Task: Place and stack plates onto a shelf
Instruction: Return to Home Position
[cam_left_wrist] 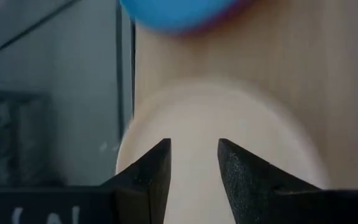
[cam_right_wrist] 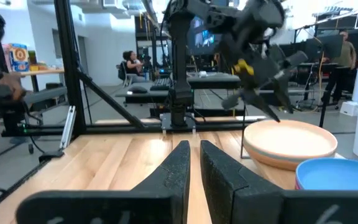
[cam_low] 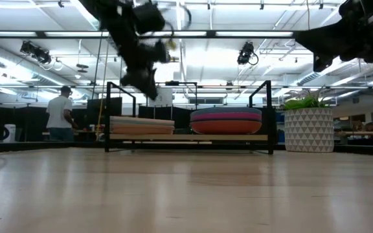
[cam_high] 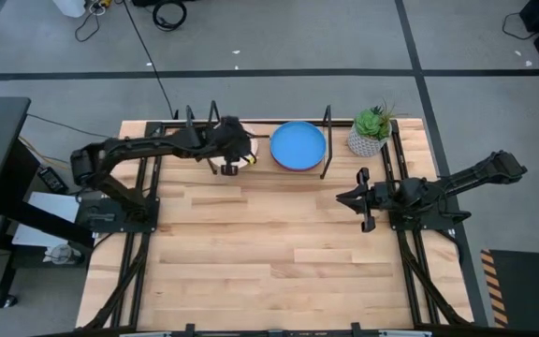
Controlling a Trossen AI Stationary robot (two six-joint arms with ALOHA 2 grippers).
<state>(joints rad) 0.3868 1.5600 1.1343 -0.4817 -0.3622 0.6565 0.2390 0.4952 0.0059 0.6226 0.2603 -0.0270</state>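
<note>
The peach plate is seen just below the left gripper, whose slightly parted fingers are kept empty, apparently for withdrawal; the right gripper is parked nearly closed, empty.

You can't see most of the peach plate from above: the left gripper covers it. Its wrist view blurs the blue plate and cuts it off.

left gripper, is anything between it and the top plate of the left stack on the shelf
Nothing visible does. The left gripper hangs open and empty just above the peach plate topping the left stack on the shelf, with only air between them. The right gripper waits over the right side of the table.
</note>
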